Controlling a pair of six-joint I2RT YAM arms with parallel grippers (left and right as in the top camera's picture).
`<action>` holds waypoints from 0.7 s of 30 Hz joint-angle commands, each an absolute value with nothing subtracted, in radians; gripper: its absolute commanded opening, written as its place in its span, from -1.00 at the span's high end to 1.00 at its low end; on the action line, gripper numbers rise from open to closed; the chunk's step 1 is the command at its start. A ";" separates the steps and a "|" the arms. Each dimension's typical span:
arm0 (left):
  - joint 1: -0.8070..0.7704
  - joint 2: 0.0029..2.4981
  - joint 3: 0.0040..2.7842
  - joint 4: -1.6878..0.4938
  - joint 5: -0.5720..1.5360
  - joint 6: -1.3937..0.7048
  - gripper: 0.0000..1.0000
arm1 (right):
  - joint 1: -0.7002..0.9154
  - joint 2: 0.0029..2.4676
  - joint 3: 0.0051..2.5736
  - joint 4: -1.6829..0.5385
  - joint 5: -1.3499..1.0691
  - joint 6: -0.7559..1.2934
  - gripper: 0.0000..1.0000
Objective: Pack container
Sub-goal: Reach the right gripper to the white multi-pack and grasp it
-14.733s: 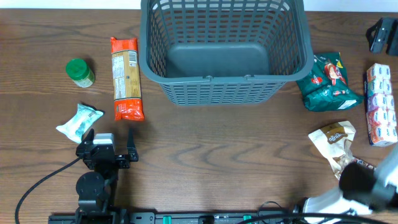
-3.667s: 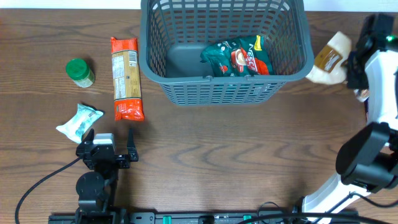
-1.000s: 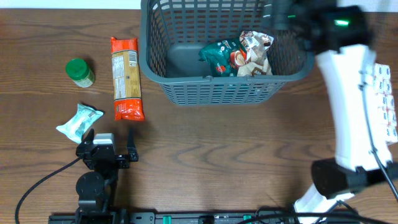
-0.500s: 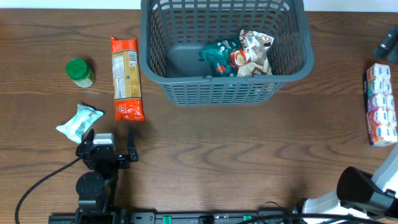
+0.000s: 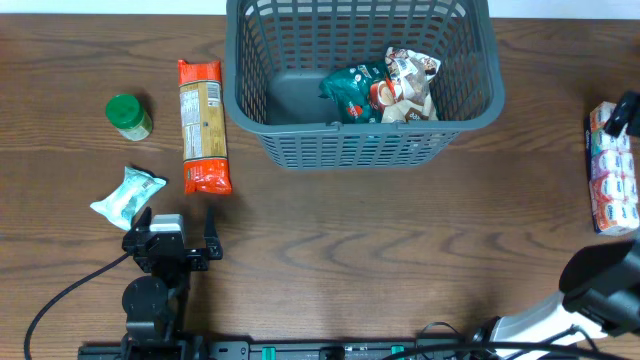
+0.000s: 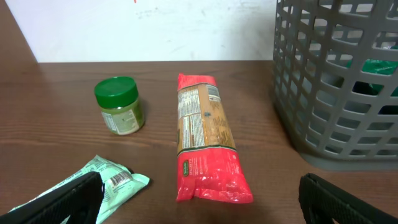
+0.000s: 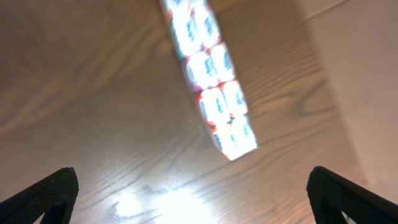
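Observation:
The dark grey basket [image 5: 470,100] stands at the back middle and also shows in the left wrist view [image 6: 323,137]. It holds a green snack bag [image 5: 352,90] and a beige bag [image 5: 412,82]. My left gripper [image 5: 178,238] rests open and empty at the front left, near a pale green packet [image 5: 128,195]. A red pasta pack [image 5: 202,125] and a green-lidded jar [image 5: 129,116] lie left of the basket. My right gripper [image 5: 627,112] is open and empty, above a white multipack [image 5: 612,170] at the right edge, which shows blurred in the right wrist view [image 7: 211,74].
In the left wrist view, the pasta pack [image 6: 205,137] lies ahead, the jar [image 6: 119,113] to its left and the pale packet [image 6: 106,183] by the left finger. A black rail [image 5: 250,350] runs along the front edge.
The right arm let the beige bag go in the basket, drew back to the right and has come down over the white multipack. The left arm has not moved.

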State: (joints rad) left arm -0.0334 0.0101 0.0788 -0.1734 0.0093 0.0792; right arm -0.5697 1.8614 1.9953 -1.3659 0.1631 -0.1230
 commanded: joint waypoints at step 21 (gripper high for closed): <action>-0.028 0.004 0.054 -0.183 0.015 0.086 -0.97 | -0.749 2.072 1.770 -1.131 0.153 -0.211 -0.98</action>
State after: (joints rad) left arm -0.0334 0.0101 0.0788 -0.1734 0.0090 0.0792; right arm -0.7319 2.0697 1.7725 -1.1419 0.1345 -0.1936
